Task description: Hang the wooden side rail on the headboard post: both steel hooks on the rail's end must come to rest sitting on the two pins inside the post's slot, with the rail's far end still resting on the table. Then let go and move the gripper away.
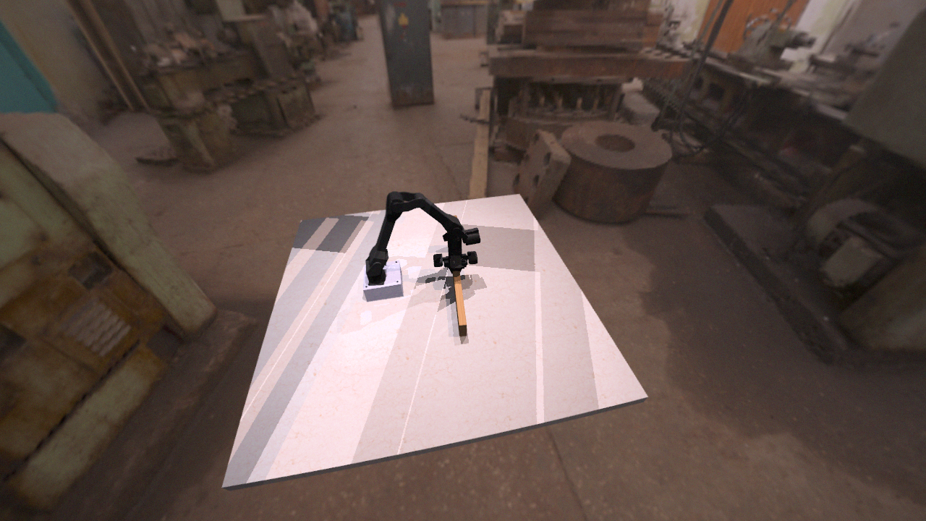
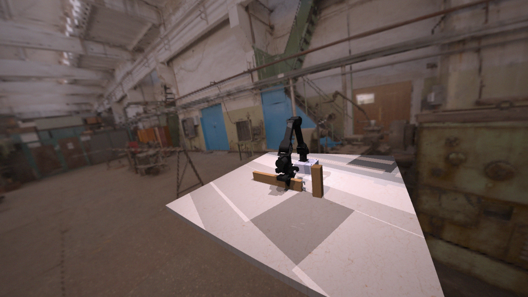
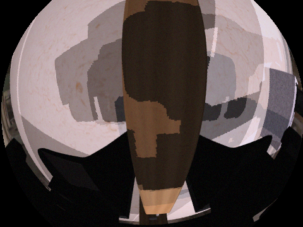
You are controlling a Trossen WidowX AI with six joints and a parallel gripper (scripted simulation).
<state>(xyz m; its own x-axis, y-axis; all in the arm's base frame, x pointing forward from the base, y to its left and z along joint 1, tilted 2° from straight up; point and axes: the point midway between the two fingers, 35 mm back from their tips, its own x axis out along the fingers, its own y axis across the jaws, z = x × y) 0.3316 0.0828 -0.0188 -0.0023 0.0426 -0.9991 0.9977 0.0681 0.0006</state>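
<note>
The wooden side rail [image 1: 460, 304] [image 2: 265, 178] [image 3: 164, 79] is a long, light-brown bar lying low along the table [image 1: 492, 388] [image 2: 383, 243]. My gripper [image 2: 287, 183] [image 3: 156, 130] is shut on the rail, nearer its hook end, with one dark finger on each side. The steel hooks [image 2: 303, 185] stick out from the rail's end, a short gap from the headboard post. The headboard post [image 2: 317, 180] [image 3: 161, 221] stands upright in line with the rail. In the top view the arm mostly hides it. Its slot and pins are hidden from view.
The arm's light-grey base block [image 1: 383, 289] [image 2: 307, 168] stands on the table beside the rail and post. The arm arches from it over the rail. The table's edges show in the top and exterior views. Grey patches and shadows cross the table top.
</note>
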